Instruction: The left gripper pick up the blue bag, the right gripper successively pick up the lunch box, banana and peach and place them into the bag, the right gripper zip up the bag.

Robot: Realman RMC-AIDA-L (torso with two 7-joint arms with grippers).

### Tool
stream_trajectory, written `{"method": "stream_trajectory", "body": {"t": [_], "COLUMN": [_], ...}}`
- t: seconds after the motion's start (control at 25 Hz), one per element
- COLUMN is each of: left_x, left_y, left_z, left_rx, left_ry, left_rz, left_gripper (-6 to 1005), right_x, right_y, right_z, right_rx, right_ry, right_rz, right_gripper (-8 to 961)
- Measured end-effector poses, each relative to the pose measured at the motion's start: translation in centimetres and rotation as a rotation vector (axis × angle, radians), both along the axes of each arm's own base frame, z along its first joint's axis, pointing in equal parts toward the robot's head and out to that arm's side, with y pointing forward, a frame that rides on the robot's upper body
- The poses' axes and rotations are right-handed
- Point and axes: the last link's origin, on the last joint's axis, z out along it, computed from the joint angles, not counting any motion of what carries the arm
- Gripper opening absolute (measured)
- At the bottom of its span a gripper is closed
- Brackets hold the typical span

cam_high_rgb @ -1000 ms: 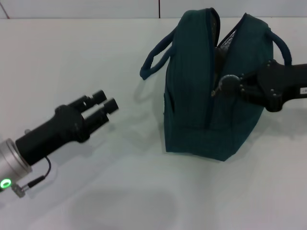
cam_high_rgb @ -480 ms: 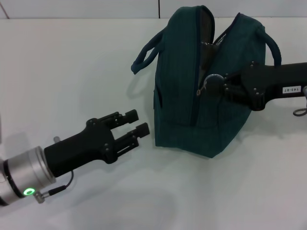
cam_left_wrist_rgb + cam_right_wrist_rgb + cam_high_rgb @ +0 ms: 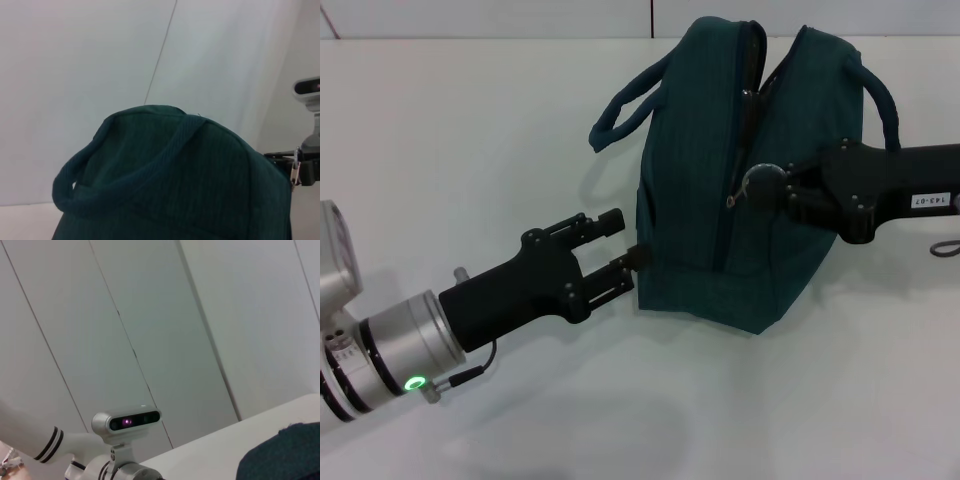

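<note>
The blue bag (image 3: 705, 215) stands upright on the white table, its top zipper parted and one loop handle (image 3: 620, 115) hanging to the left. My left gripper (image 3: 622, 241) is open at the bag's lower left corner, with the lower fingertip against the fabric. My right gripper (image 3: 760, 186) reaches in from the right across the bag's front and is shut on the metal zipper pull (image 3: 734, 200). In the left wrist view the bag (image 3: 170, 185) fills most of the lower half of the frame, and the pull (image 3: 296, 169) shows at its far edge. The lunch box, banana and peach are out of view.
The white table (image 3: 470, 130) spreads out left of and in front of the bag, and a pale wall runs along its back edge. A loop of cable (image 3: 946, 247) lies at the right edge. The right wrist view shows the left arm's wrist camera (image 3: 127, 421) and a bit of the bag (image 3: 282, 455).
My left gripper has moved forward and to the right until it reaches the bag's lower left corner. The bag and the right gripper on the zipper pull have shifted slightly left.
</note>
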Motion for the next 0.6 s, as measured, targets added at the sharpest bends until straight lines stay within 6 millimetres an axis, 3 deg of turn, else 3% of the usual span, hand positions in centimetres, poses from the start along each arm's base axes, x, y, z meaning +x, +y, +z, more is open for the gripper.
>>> {"method": "stream_trajectory", "body": {"t": [0.16,0.4,0.6], "left_x": [0.1,1.1,1.9], "left_y": [0.2,0.8,1.5], "left_z": [0.0,-0.6,-1.3], "left_rx": [0.002,-0.023,-0.05], "left_ry": [-0.005,-0.014,-0.006], "left_rz": [0.005,-0.009,-0.018], "left_gripper": [616,824,856], "right_x": [0.0,-0.1,-0.4], "right_y": [0.0,0.0,0.1], "right_z": [0.0,0.0,0.0], "right_rx": [0.0,-0.001,0.002], "right_ry": [0.001,0.004,0.007], "right_rz": [-0.001,0.008,0.018], "right_gripper": [8,8,8]}}
